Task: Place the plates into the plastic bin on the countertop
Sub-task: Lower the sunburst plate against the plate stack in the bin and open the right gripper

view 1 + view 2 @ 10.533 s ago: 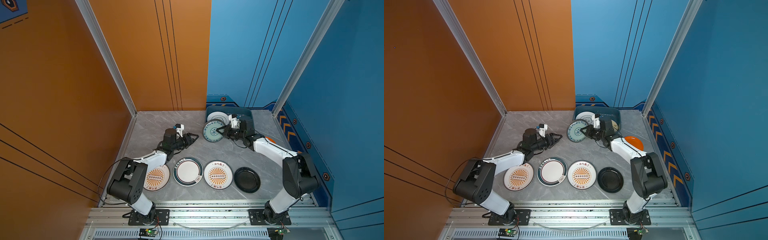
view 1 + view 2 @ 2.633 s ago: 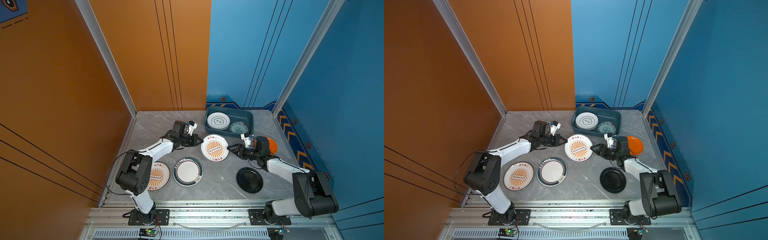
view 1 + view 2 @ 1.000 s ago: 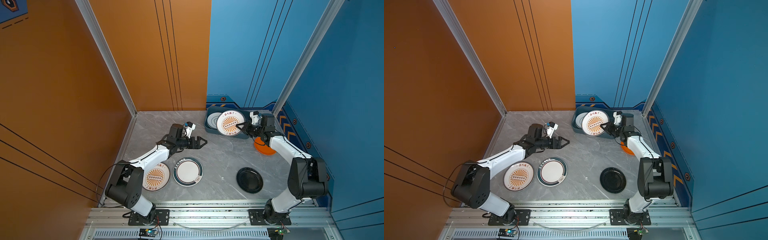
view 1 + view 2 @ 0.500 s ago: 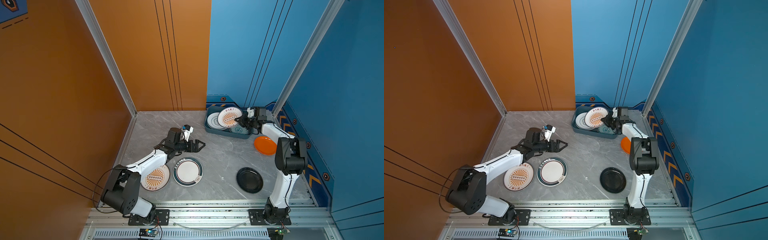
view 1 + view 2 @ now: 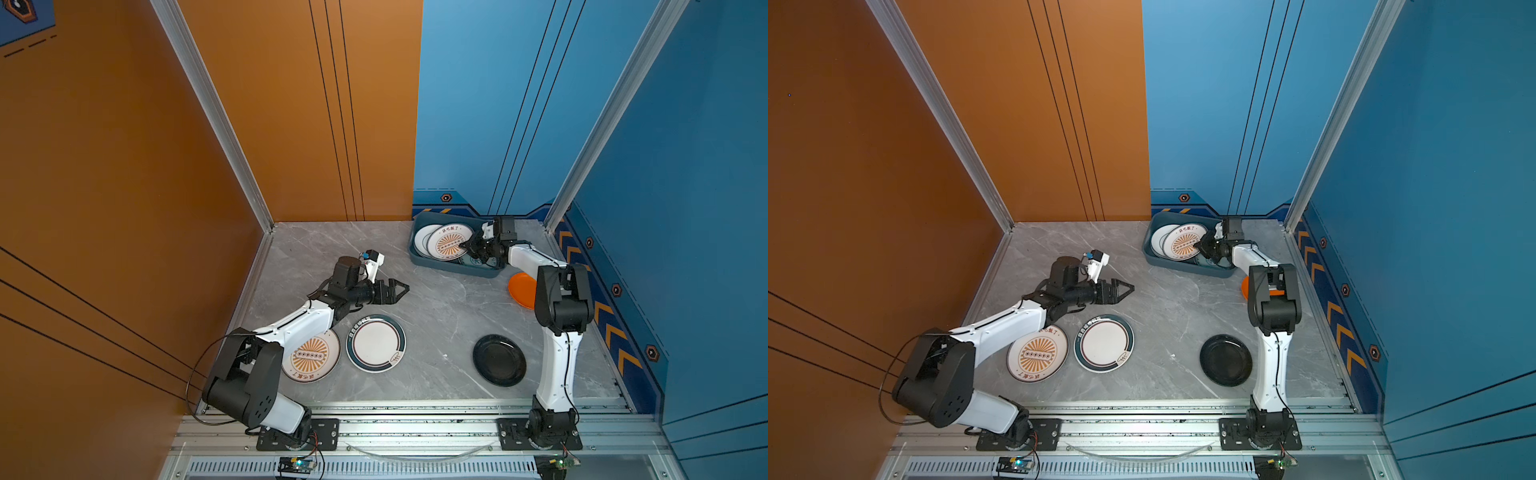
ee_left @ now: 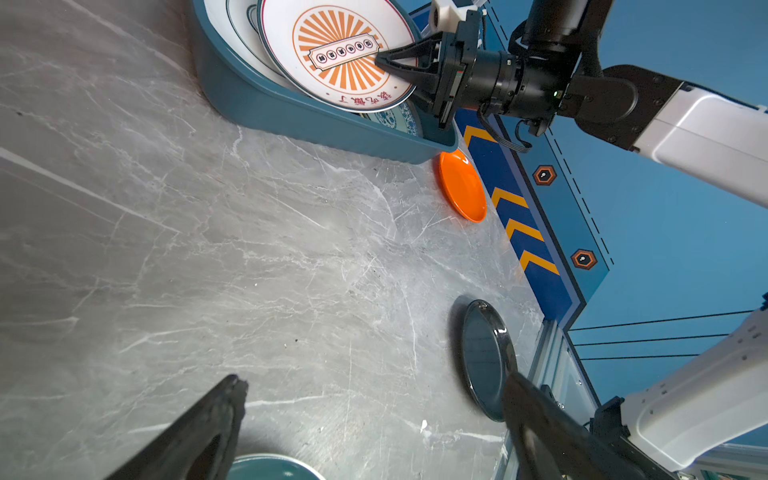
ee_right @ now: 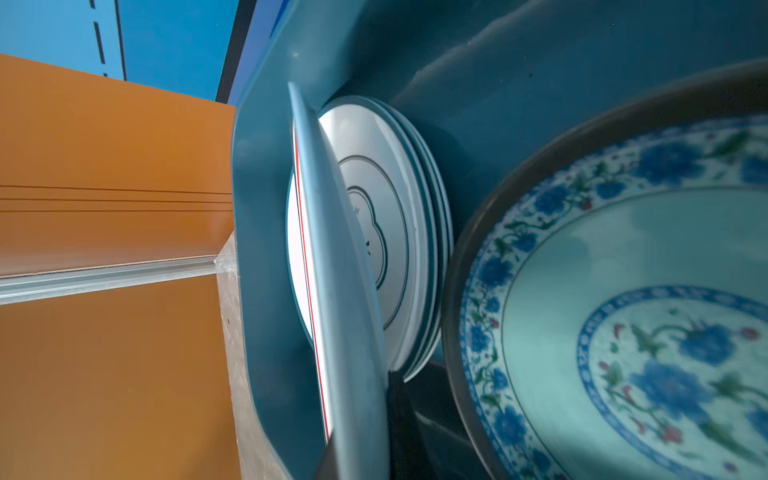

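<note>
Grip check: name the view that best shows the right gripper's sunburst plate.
Left wrist view: the sunburst plate shows face-on, the right gripper shut on it, tilted in the plastic bin. Both top views show it small; right wrist view, only its edge.

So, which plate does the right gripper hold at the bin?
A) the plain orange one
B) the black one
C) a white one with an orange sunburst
C: the right gripper is shut on the sunburst plate, tilted over the plastic bin; the black plate lies on the countertop.
</note>
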`<state>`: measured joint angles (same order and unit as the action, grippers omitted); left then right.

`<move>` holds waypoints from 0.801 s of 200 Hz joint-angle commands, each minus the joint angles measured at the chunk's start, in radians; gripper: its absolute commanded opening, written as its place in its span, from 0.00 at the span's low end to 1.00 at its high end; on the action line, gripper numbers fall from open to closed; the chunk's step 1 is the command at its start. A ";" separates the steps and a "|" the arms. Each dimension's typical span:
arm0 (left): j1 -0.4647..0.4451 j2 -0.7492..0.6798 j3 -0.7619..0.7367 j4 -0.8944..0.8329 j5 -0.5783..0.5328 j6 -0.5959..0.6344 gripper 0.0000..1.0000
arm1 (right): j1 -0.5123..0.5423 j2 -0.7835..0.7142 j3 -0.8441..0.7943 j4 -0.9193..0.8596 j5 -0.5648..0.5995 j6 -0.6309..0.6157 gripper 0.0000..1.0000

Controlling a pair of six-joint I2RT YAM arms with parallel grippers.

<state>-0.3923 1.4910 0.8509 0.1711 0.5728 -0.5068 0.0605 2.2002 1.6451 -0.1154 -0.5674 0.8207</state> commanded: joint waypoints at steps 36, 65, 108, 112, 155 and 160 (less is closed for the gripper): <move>0.017 0.032 -0.003 0.036 0.036 -0.021 0.98 | 0.028 0.053 0.126 -0.077 0.021 0.003 0.00; 0.021 0.034 -0.003 0.039 0.039 -0.024 0.98 | 0.036 0.071 0.143 -0.088 0.026 0.006 0.00; 0.024 0.043 -0.002 0.041 0.044 -0.027 0.98 | 0.038 0.086 0.179 -0.122 0.035 -0.001 0.01; 0.024 0.043 -0.001 0.040 0.044 -0.028 0.98 | 0.039 0.088 0.182 -0.129 0.037 -0.004 0.01; 0.024 0.051 0.004 0.041 0.048 -0.032 0.98 | 0.038 0.098 0.203 -0.193 0.053 -0.030 0.15; 0.024 0.051 0.004 0.041 0.048 -0.033 0.98 | 0.038 0.096 0.203 -0.198 0.055 -0.033 0.17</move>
<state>-0.3779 1.5291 0.8509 0.1989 0.5957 -0.5327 0.0956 2.2803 1.8145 -0.2615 -0.5392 0.8200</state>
